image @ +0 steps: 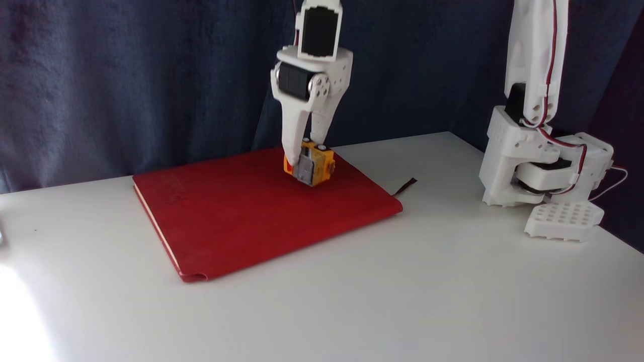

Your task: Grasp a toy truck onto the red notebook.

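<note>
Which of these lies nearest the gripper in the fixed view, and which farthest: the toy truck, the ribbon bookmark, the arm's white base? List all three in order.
1. The toy truck: between the fingers of the gripper, over the red notebook.
2. The ribbon bookmark: right of the notebook's far corner, on the table.
3. The arm's white base: far right of the table.

1. Soft, even daylight; the smooth white tabletop (453,281) is washed out to glare at the lower-left corner (light seems to enter there).
2. The dark blue fabric backdrop (126,75) stays dim.
3. Shadows are faint; focus slightly soft throughout.
</note>
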You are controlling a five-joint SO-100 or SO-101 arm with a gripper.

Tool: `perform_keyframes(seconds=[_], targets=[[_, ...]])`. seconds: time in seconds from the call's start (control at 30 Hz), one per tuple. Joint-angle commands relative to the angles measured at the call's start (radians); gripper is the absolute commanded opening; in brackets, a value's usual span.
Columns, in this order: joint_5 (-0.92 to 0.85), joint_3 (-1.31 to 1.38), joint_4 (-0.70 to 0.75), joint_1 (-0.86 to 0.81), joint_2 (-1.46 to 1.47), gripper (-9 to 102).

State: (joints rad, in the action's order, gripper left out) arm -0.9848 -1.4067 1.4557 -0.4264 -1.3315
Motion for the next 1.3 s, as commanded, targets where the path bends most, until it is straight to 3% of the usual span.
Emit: perform_keyframes(seconds=[0.0,0.23,0.53,0.87,1.07,1.27], targets=[[-0.009,0.040,-0.021,-0.028,0.008,0],[-0.012,0.026,-0.009,-0.026,0.058,14],[-0.038,0.069,0.054,0.002,0.077,16],[-0.051,0.029,0.213,0.054,-0.245,15],[0.018,-0.261,0.204,0.247,-0.589,14],[0.215,-0.670,-0.052,0.557,-0.761,6]])
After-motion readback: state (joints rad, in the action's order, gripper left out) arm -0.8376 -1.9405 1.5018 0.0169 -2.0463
